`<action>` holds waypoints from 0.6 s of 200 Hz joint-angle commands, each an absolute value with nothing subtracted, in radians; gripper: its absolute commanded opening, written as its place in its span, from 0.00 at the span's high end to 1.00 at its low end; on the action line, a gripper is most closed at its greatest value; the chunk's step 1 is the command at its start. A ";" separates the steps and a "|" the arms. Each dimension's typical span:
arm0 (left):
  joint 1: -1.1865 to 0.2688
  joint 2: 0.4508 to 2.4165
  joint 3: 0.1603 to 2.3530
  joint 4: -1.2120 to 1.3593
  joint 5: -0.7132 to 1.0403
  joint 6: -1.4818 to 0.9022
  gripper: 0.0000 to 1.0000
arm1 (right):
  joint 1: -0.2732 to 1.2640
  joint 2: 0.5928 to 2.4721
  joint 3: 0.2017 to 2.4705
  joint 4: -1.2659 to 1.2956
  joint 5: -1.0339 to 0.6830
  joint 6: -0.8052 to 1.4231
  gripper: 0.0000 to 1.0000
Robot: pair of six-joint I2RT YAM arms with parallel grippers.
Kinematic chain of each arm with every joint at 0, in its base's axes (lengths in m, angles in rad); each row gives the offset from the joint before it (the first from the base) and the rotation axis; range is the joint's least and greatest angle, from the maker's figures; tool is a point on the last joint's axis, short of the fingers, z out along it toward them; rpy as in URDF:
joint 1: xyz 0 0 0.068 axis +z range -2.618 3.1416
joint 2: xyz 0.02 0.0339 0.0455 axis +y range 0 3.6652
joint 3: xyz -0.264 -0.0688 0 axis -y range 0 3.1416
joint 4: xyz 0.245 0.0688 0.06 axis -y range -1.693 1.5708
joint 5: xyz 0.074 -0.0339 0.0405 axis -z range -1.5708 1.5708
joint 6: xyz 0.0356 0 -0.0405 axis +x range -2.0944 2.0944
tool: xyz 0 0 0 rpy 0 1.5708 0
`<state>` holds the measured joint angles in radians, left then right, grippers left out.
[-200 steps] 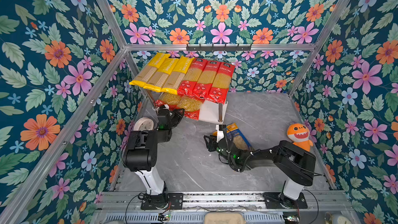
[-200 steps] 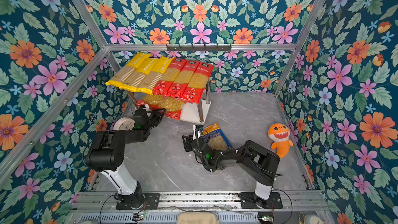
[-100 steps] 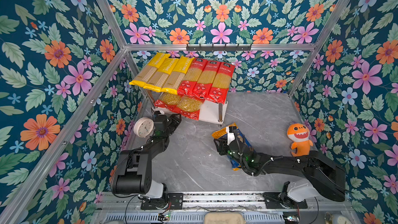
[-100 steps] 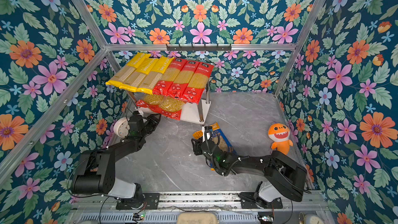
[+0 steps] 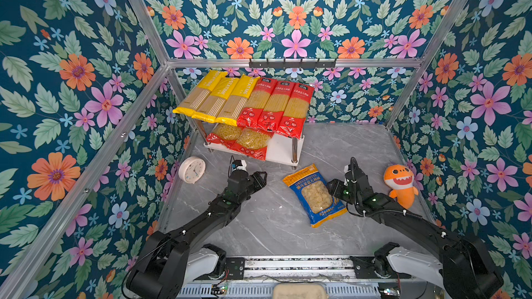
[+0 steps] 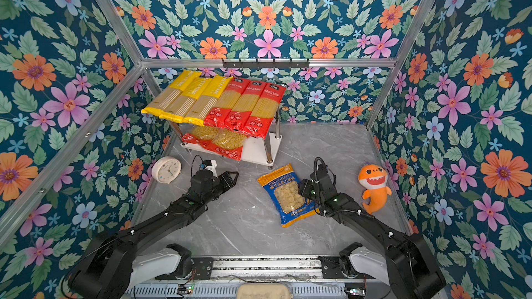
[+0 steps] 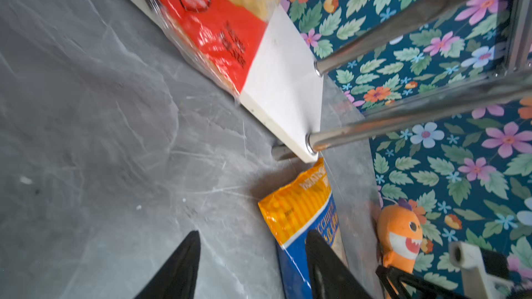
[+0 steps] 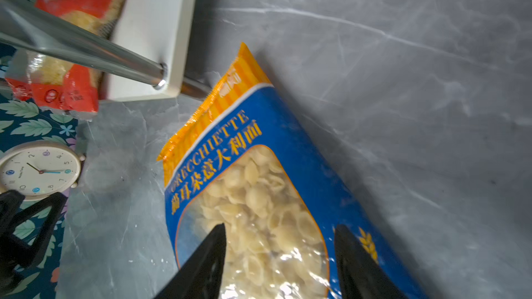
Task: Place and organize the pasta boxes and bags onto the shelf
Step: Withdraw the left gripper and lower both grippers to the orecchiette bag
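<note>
Orecchiette bag [image 5: 315, 195] released flat near shelf [image 5: 279, 151] corner, right fingers [image 8: 201, 268] spread

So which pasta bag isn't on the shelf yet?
The blue-and-orange orecchiette bag. It lies flat on the grey table in front of the shelf, while the yellow packs and red packs sit on it.

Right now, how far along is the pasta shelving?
Done: six long spaghetti packs atop the shelf, two red bags on its lower board. In hand: nothing; left gripper and right gripper open, right above the orecchiette bag on the table. Left: shelve that bag.
</note>
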<state>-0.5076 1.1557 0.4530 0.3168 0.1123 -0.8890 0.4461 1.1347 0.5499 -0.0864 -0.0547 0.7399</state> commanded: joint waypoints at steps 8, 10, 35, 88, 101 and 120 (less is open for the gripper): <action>-0.619 1.147 0.450 0.305 0.089 -0.882 0.33 | 0.381 1.222 0.597 -0.144 -0.222 0.648 0.34; -0.627 1.150 0.450 0.306 0.088 -0.883 0.33 | 0.379 1.232 0.603 -0.143 -0.226 0.643 0.34; -0.693 1.165 0.431 0.353 0.098 -0.903 0.28 | 0.352 1.340 0.644 -0.121 -0.276 0.623 0.33; -0.713 1.194 0.386 0.427 0.163 -0.922 0.26 | 0.464 1.411 0.626 -0.062 -0.326 0.734 0.35; -0.709 1.177 0.379 0.406 0.146 -0.905 0.25 | 0.557 1.411 0.623 -0.066 -0.282 0.774 0.35; -0.687 1.160 0.386 0.359 0.150 -0.864 0.24 | 0.702 1.418 0.633 -0.064 -0.231 0.845 0.35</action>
